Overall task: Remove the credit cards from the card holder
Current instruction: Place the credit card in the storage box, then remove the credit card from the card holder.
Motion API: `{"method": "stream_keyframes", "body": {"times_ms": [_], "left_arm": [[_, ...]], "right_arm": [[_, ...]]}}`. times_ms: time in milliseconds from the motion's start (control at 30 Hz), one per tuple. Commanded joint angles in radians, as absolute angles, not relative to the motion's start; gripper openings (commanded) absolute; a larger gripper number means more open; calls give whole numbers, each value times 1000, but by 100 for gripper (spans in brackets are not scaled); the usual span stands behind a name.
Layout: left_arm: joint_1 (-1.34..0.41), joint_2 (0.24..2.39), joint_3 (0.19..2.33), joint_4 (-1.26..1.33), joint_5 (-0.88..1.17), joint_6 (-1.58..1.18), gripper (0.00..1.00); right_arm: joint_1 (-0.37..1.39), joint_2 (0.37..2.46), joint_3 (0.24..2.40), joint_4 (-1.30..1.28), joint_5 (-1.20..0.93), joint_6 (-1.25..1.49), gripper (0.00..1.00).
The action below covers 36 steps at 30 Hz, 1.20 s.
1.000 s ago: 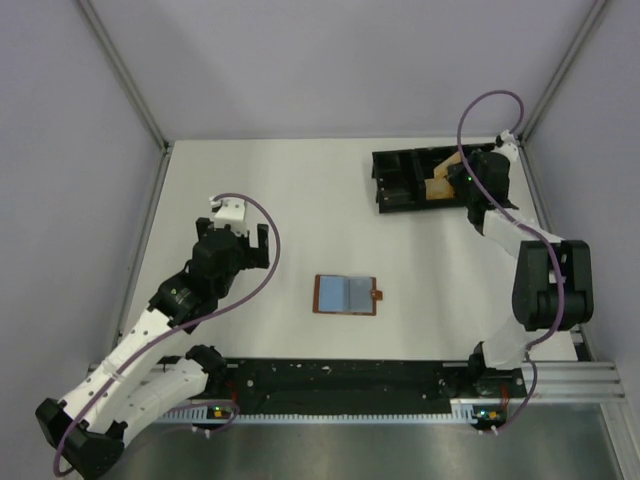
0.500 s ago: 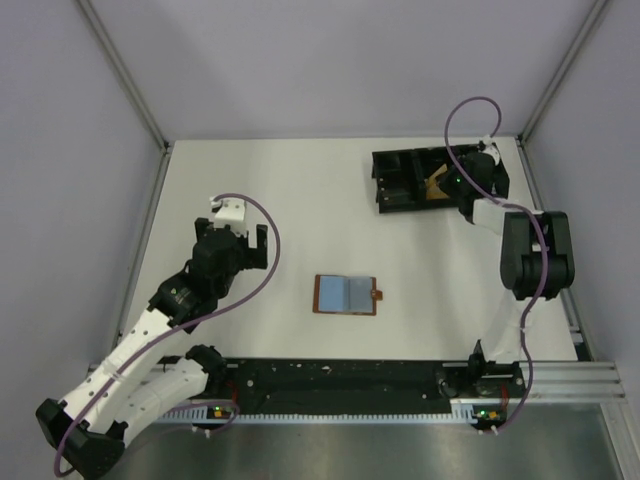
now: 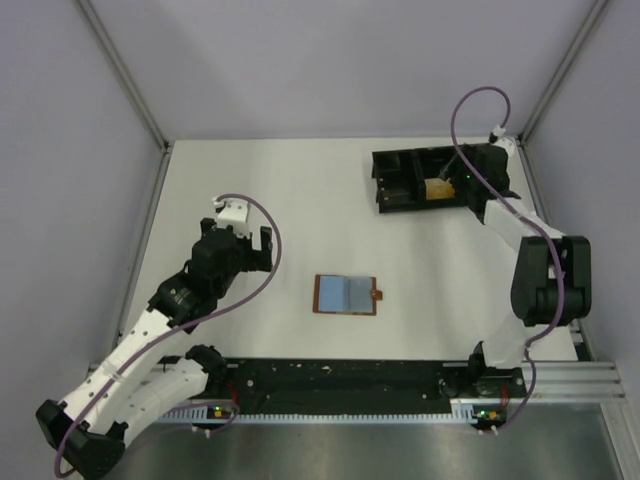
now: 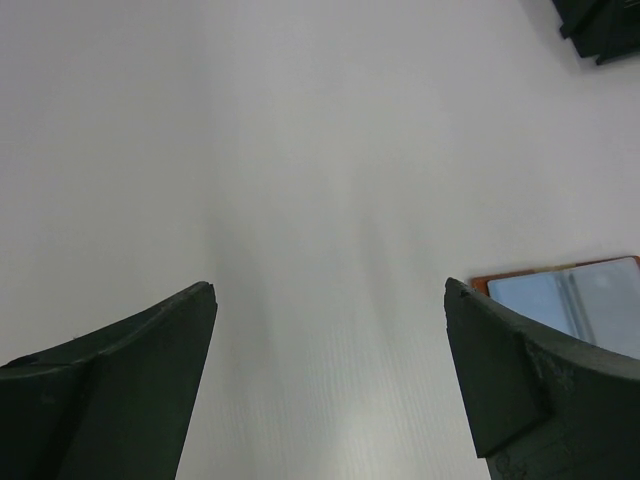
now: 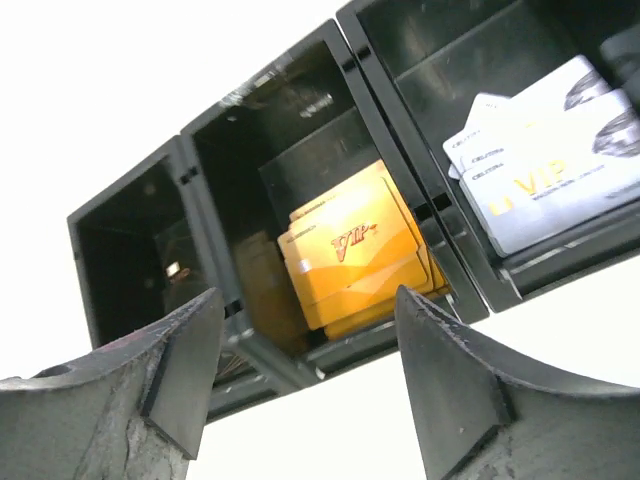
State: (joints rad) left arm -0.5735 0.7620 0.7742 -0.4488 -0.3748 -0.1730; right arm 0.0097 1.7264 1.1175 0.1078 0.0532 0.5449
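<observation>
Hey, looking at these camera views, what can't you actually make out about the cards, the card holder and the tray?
Card holder pockets: too small in the top view; cut off by the right edge in the left wrist view.
Orange cards count: stacked, overlapping, in the right wrist view.
Silver cards: cut off by that view's right edge.
Tray left compartment's floor: too dark.

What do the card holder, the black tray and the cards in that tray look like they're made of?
The card holder: brown leather-like shell, going by its matte rim and tab, with bluish, likely plastic pockets. The black tray: hard moulded plastic, thin rigid walls with faint sheen. The gold cards and silver cards: probably glossy printed plastic, given their highlights.
</observation>
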Motion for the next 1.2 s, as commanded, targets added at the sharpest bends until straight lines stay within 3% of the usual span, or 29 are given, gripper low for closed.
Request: {"method": "stream_keyframes", "body": {"times_ms": [0,433,600,800,1167], "left_arm": [[-569,770,764,-377,-203,-225,99],[-574,955,738,-178,225,-474,100],[-586,1064,730,-111,322,-534,93],[-597,1198,713,-89,371,-575,82],[-618,1368,661,-81,351,-597,62]], "right_arm": [[17,1507,1068,37,104,477,70],[305,1200,799,28,-242,564,70],[406,1181,701,55,-369,612,70],[479,1190,575,101,-368,660,67],[506,1327,569,166,-440,657,66]]}}
